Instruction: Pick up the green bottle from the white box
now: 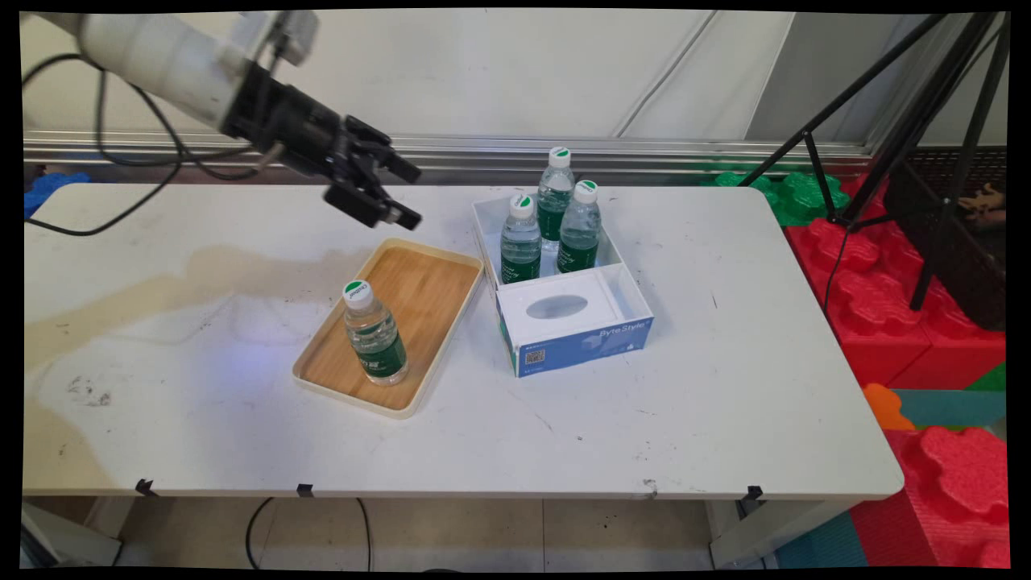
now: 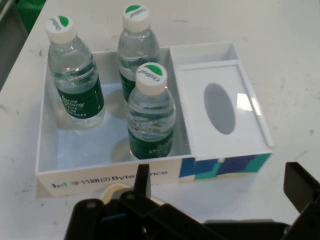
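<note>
lone bottle point(image 1: 374, 332) upright at near end of wooden tray point(image 1: 439, 278), bare table point(image 1: 725, 387) all round | white box point(image 1: 628, 302) just right of tray, three bottles point(image 1: 550, 225) upright in its far compartment | gripper point(image 1: 385, 192) wide, empty, above tray's far end
</note>
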Tool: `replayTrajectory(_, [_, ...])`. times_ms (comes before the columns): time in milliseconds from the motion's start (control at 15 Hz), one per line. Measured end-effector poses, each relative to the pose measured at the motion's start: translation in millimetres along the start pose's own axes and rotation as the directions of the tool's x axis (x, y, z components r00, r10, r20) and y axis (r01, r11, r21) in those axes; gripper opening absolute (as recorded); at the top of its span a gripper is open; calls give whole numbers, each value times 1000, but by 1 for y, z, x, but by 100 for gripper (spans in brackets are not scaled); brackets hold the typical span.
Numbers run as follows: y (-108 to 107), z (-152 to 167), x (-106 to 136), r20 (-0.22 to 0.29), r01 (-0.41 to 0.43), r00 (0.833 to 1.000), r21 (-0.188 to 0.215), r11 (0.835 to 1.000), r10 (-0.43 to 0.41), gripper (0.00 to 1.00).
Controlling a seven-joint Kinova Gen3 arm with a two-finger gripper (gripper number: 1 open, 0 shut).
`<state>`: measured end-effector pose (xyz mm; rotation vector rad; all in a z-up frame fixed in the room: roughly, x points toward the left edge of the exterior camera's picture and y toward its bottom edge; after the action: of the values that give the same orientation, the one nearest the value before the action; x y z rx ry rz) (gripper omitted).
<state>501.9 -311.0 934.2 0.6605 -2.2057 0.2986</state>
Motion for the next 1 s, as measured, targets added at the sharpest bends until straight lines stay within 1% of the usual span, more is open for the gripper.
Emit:
replayTrajectory(467, [-22,80,8,45,17,999,13,1000,-18,100])
replayTrajectory(533, [-29,107,9,56,24,998,20,999,-26,100])
replayTrajectory(733, [-36,135,10,66,29,997,24,999,-31,100])
replayTrajectory(1000, [-42,164,8,72,26,997,20,999,-27,100])
